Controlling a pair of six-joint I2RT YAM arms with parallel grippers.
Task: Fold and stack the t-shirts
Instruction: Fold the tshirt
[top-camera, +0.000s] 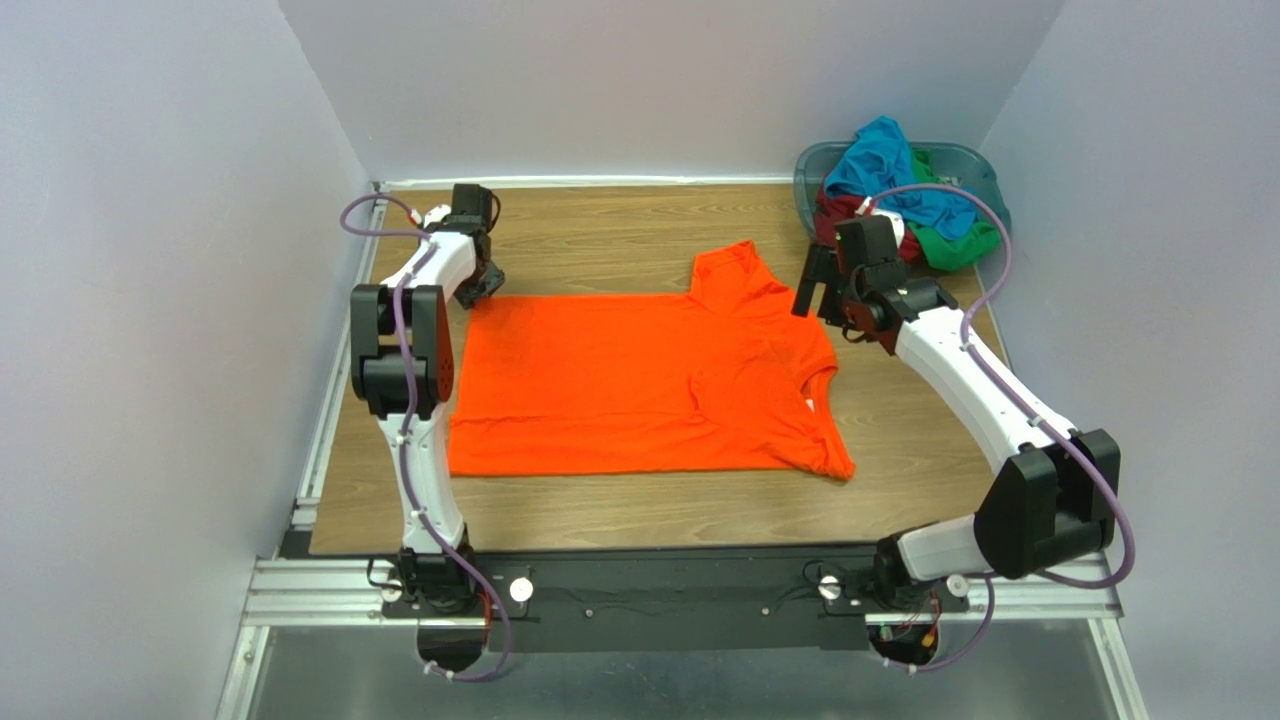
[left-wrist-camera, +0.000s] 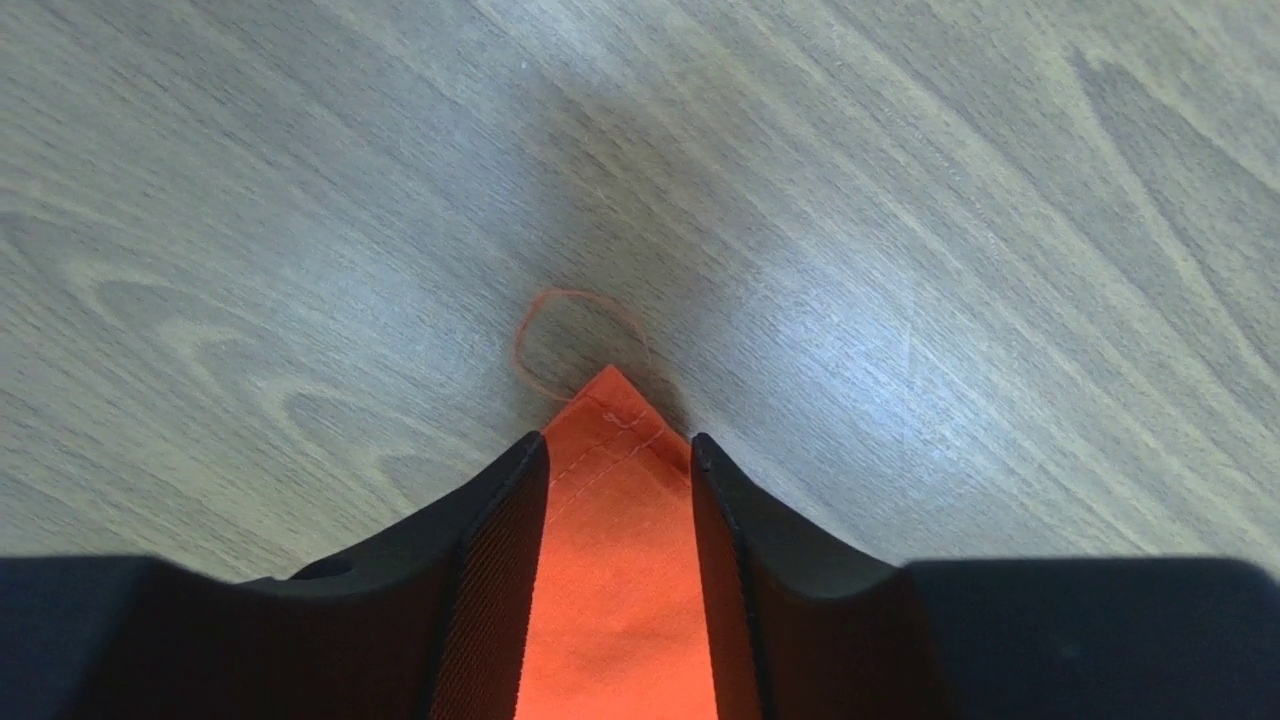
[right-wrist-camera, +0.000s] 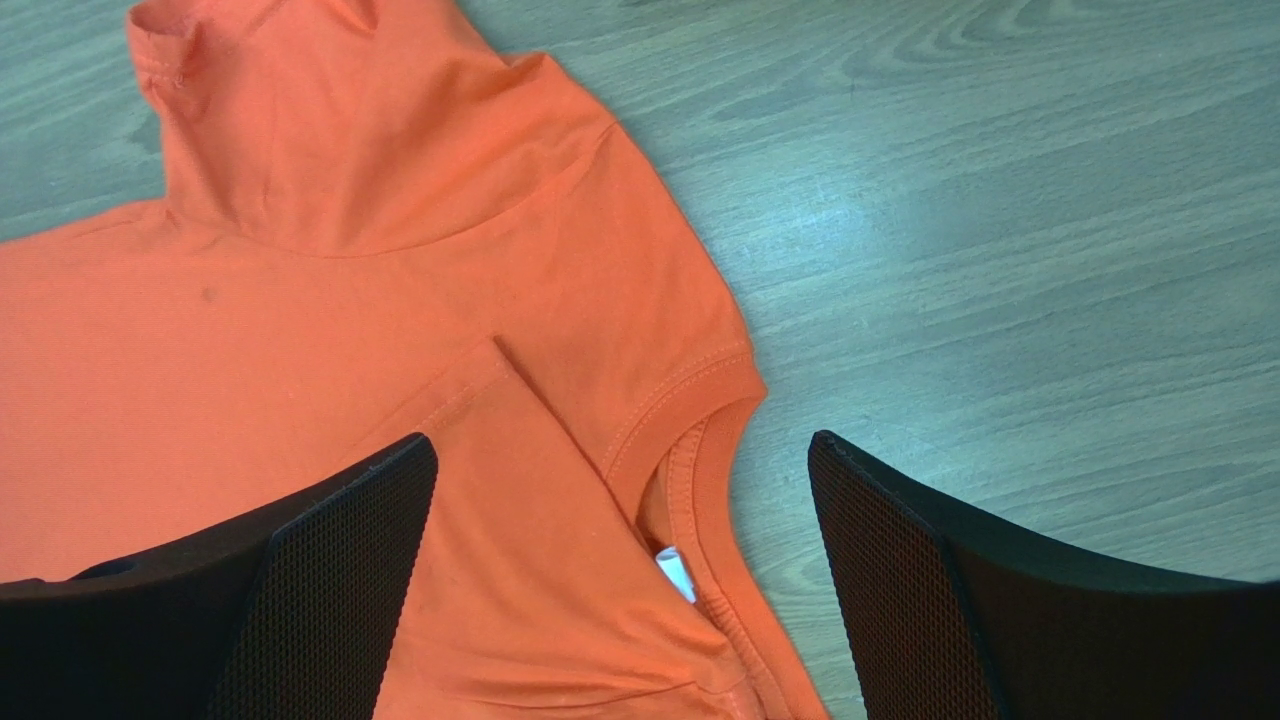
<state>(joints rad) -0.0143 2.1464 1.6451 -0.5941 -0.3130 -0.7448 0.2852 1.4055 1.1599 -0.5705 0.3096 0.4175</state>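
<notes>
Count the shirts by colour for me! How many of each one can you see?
Orange shirt: 1
Turquoise blue shirt: 1
Dark red shirt: 1
Green shirt: 1
Total: 4 shirts

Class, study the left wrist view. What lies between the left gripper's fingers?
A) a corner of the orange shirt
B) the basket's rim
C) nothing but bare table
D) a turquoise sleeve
A: the left wrist view shows a pointed corner of the orange shirt lying between the two fingers of the left gripper.
</notes>
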